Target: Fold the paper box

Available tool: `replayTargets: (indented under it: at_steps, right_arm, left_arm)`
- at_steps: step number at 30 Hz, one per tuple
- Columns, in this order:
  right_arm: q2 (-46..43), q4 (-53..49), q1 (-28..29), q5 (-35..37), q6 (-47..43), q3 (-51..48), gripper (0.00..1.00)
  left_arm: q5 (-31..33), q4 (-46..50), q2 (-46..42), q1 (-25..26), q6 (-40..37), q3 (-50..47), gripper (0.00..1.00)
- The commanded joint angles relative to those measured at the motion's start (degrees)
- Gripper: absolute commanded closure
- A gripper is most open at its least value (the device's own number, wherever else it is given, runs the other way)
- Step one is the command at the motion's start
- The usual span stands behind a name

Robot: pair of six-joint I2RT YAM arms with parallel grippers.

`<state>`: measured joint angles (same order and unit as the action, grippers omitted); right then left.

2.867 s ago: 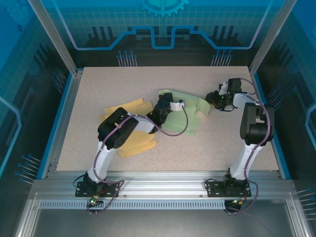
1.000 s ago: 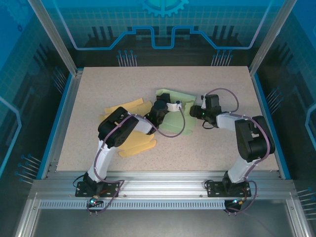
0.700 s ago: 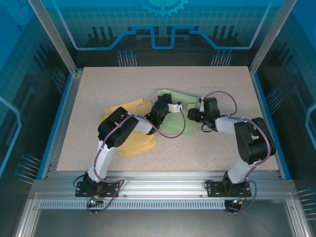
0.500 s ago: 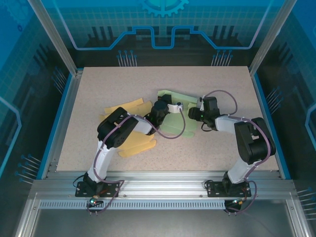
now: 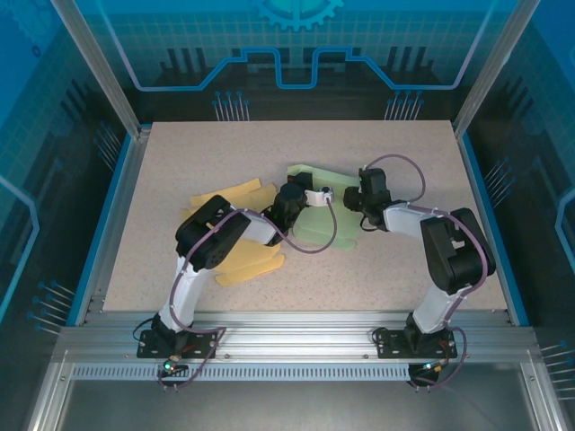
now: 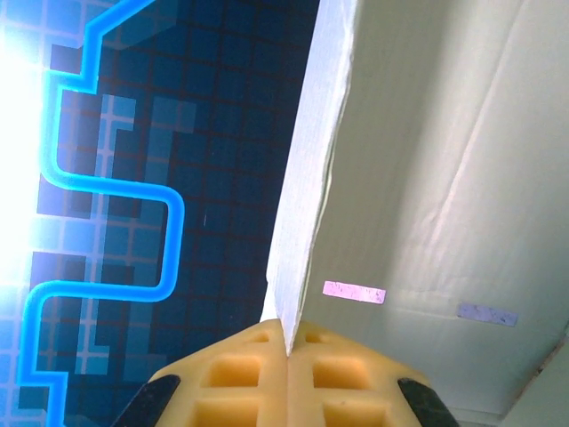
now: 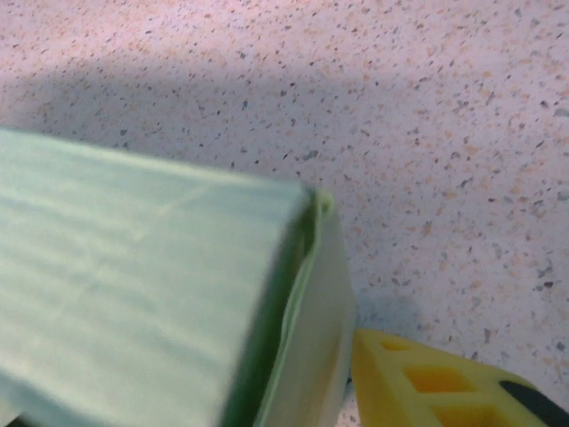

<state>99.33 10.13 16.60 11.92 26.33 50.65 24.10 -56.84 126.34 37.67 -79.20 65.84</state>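
No words, numbers or brand names can be read anywhere. The back panel [image 5: 180, 45] carries a blue gear emblem [image 5: 298, 11] and circuit-like lines, with no lettering. In the left wrist view, two small lilac strips [image 6: 354, 292] on the paper box [image 6: 444, 160] may be labels, but they are too blurred to show any print.

Left arm [image 5: 211, 238] stretches forward and to the right, left gripper [image 6: 286, 342] pinched tight on the green paper box [image 6: 427, 178] edge. Right arm [image 5: 449, 247] folds inward, right gripper [image 5: 361, 196] low and pointing left, one yellow finger [image 7: 418, 378] in sight.
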Motion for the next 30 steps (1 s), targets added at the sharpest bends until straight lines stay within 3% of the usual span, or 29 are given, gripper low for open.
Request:
replayTargets:
  at_steps: [1, 5, 9, 12, 15, 19, 24, 26, 30]
  right_arm:
    - [0.6, -0.5, 1.3, 6.0, -0.4, 1.4, 0.66]
    - [0.3, -0.4, 2.1, 7.5, -1.0, 1.2, 0.83]
    - [-0.7, -2.1, 3.0, 10.2, -2.0, 1.1, 0.92]
    - [-2.4, -2.9, 3.4, 11.0, -3.0, 0.3, 0.94]
    - [-4.4, -4.3, 3.3, 11.6, -3.8, 0.1, 0.99]
    - [-8.1, -6.2, 3.3, 11.3, -5.2, -2.5, 1.0]
    - [-12.9, -9.0, 3.2, 9.2, -7.2, -4.6, 1.0]
    - [-15.0, -10.1, 3.1, 8.8, -7.5, -5.6, 1.0]
    - [-18.6, -11.0, 2.7, 7.1, -6.8, -7.5, 1.0]
  left_arm:
    - [-2.6, 7.6, -1.0, 1.2, 2.7, -1.2, 0.98]
    - [0.1, 7.4, -3.0, 1.8, 6.1, -0.2, 0.81]
    - [3.5, 6.9, -6.6, 3.1, 10.0, -0.1, 0.6]
    - [5.9, 6.4, -10.4, 4.8, 12.6, -1.5, 0.26]
    - [9.2, 6.4, -14.8, 6.3, 17.0, -3.2, 0.02]
    - [16.0, 10.3, -22.4, 7.6, 29.4, -5.4, 0.01]
    - [20.0, 26.3, -35.8, 7.7, 55.6, -8.7, 0.01]
    - [16.7, 34.9, -42.0, 7.3, 67.7, -9.7, 0.01]
    - [4.6, 45.0, -50.3, 5.4, 84.4, -11.9, 0.01]
